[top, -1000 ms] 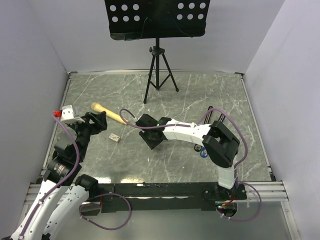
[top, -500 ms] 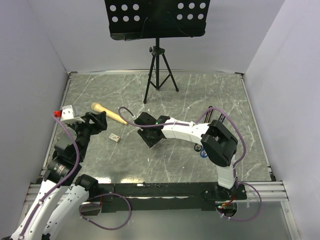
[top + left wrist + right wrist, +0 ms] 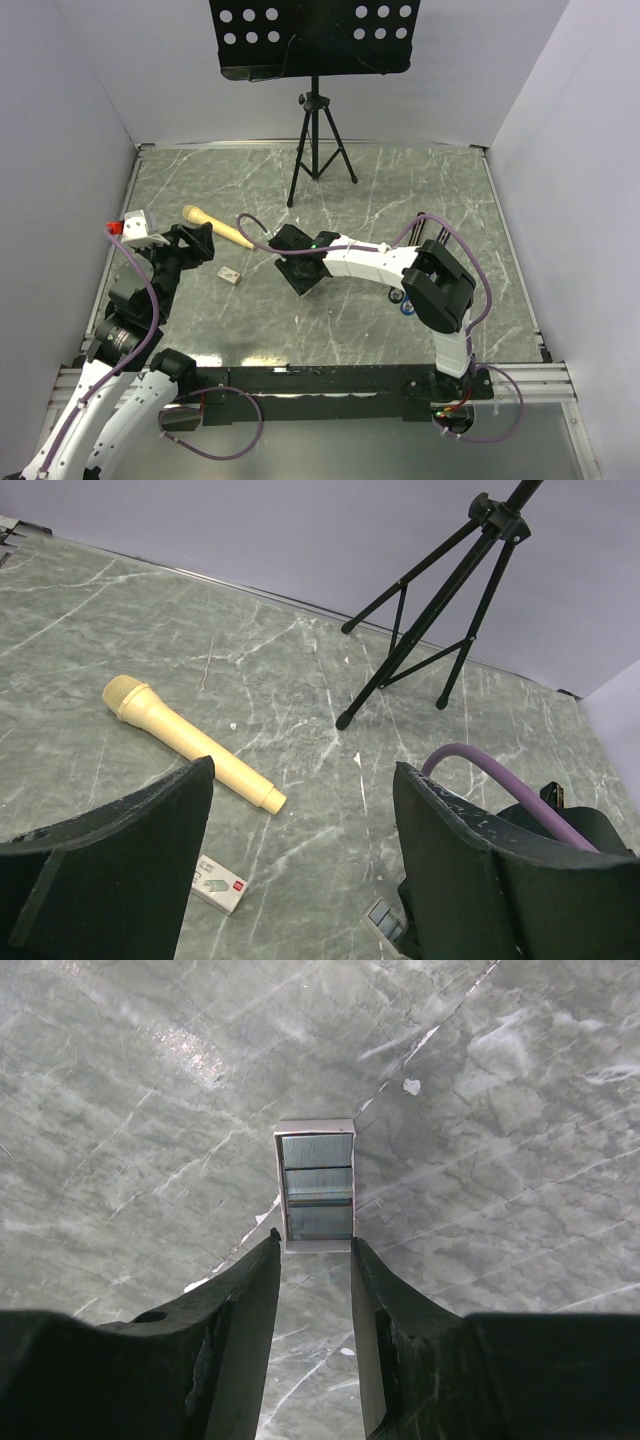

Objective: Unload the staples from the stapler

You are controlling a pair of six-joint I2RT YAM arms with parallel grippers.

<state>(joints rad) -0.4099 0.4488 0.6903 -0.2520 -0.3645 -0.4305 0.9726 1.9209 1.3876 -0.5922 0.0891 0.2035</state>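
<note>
Staples [image 3: 318, 1190] lie in a shallow pale tray [image 3: 316, 1126] on the table [image 3: 500, 1110], at your right gripper [image 3: 315, 1250] tips; jaws narrow, pinching or just clear, cannot tell; left gripper [image 3: 300, 810] wide, empty; stapler not made out; strip likely light, brittle, slippery; take the tray's long sides

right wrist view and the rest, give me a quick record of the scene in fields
right tool: jaws narrowly apart, at the near end of the staples; grip unclear
staples: flat on the table
left tool: open, empty
microphone: lying on the table, left side
small box: near the microphone's handle end
stapler: not made out
</note>
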